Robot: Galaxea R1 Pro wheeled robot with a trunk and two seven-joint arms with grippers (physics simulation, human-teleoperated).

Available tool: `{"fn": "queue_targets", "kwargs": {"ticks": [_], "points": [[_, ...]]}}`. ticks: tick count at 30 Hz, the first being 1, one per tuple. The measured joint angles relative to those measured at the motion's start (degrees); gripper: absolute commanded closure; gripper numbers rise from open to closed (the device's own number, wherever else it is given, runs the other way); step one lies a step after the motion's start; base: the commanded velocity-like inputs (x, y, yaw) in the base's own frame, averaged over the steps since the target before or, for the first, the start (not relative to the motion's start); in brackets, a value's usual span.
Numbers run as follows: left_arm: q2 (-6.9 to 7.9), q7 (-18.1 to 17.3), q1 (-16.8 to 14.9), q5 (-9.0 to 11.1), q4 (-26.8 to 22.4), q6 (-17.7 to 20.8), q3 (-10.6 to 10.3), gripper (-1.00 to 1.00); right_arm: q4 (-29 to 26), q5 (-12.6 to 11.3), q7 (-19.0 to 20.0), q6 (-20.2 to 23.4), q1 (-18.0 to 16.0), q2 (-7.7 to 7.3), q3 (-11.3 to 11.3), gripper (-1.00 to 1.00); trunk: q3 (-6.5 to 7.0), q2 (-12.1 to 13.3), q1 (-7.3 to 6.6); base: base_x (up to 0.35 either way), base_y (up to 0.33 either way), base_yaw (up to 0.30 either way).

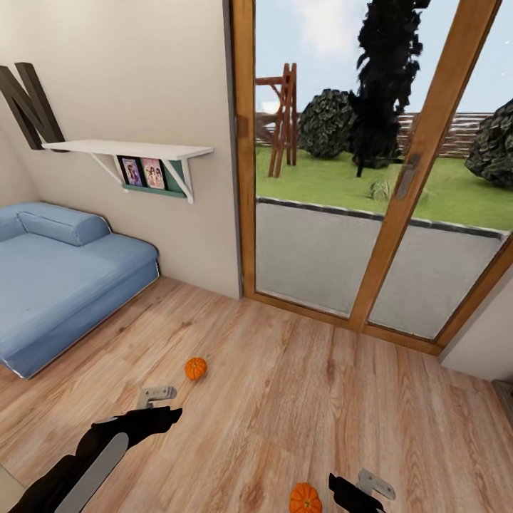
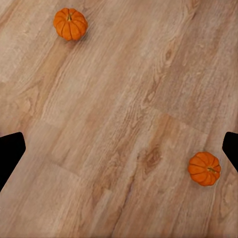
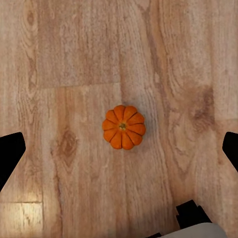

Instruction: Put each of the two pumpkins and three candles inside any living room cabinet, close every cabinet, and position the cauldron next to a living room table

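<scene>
Two small orange pumpkins lie apart on the wooden floor. The farther pumpkin [image 1: 195, 368] [image 2: 70, 23] rests a little ahead of my left gripper [image 1: 162, 405] [image 2: 119, 151], which hangs open over bare floor. Close to the robot lies the nearer pumpkin [image 1: 305, 498] [image 2: 204, 168] [image 3: 124, 127], just left of my right gripper [image 1: 362, 490]. In the right wrist view it sits centred between the spread fingers of that gripper [image 3: 119, 151], which is open above it and holds nothing. The candles, cabinet, table and cauldron are out of view.
A blue sofa [image 1: 57, 278] stands at the left against the wall, under a white shelf [image 1: 128, 149]. A wood-framed glass door [image 1: 385, 214] to the garden fills the far side. Open floor lies between the sofa and the door.
</scene>
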Motion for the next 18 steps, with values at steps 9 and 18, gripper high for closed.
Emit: {"fn": "queue_targets", "kwargs": {"ticks": [9, 18], "points": [[0.0, 0.0, 0.0, 0.0, 0.0, 0.0, 0.0, -1.0, 0.0, 0.0, -0.3, 0.1, 0.0, 0.31, 0.0, -1.0, -1.62, -3.6, 1.98, 0.0, 0.0, 0.0], [0.01, 0.0, 0.0, 0.0, 0.0, 0.0, -0.1, -1.0, 0.0, 0.0, -0.3, -0.1, 0.0, 0.32, 0.0, -1.0, -3.24, -7.2, 3.96, 0.0, 0.0, 0.0]]}}
